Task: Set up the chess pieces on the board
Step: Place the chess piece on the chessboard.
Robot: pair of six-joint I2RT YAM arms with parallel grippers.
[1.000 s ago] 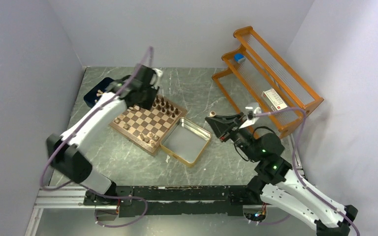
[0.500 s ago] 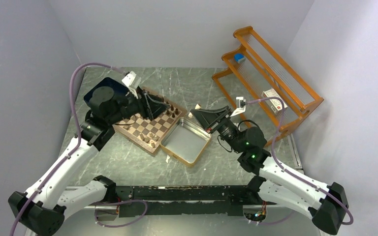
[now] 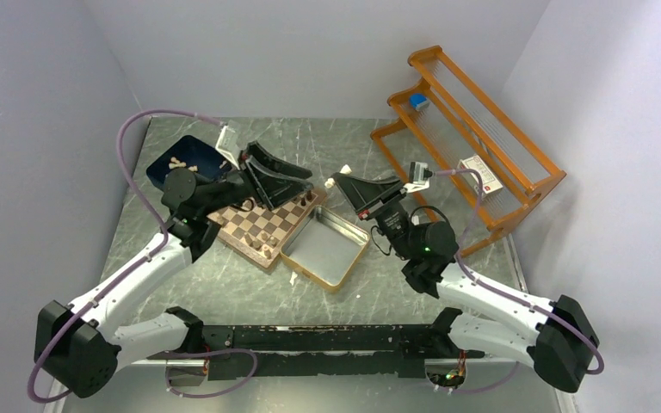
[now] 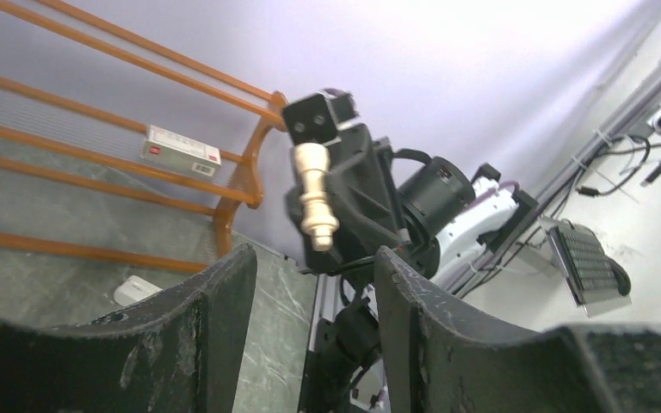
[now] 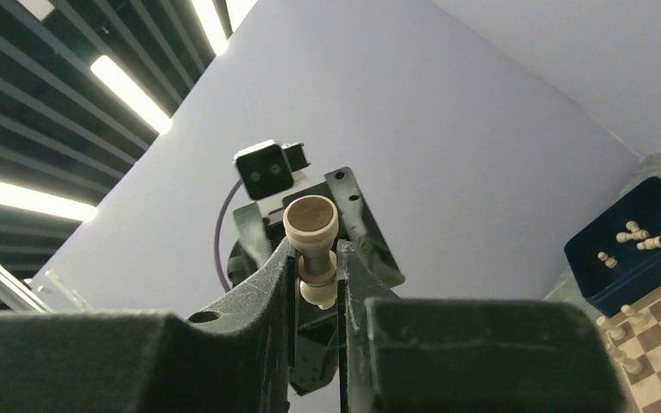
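Over the table (image 3: 250, 288) we hold our two arms up so their tips point at each other, close but not touching. Our right fingers (image 5: 277, 280) are squeezed tight on one pale piece (image 5: 312, 249). Its round bottom sticks out past the tips. From the left wrist we see that piece poking out of the dark tips. Our left fingers (image 4: 224, 297) are spread apart with nothing between them. They hang above the far corner of the board (image 3: 254, 225).

The board lies flat on the table, a bit left of the middle, turned like a diamond. Dark chess pieces (image 3: 297, 196) stand in a bunch along its far right edge, and a few pale ones stand near its front edge. They are too small for us to tell which kind each one is. A silver tin (image 3: 325, 249) with a gold rim lies just beside the board on the right. A navy tray (image 3: 181, 153) sits behind the board on the left, with some pale pieces (image 5: 633, 234) lying in it. An orange rack (image 3: 482, 129) stands at the far right of the table, with a small white box (image 3: 482, 175) on it.
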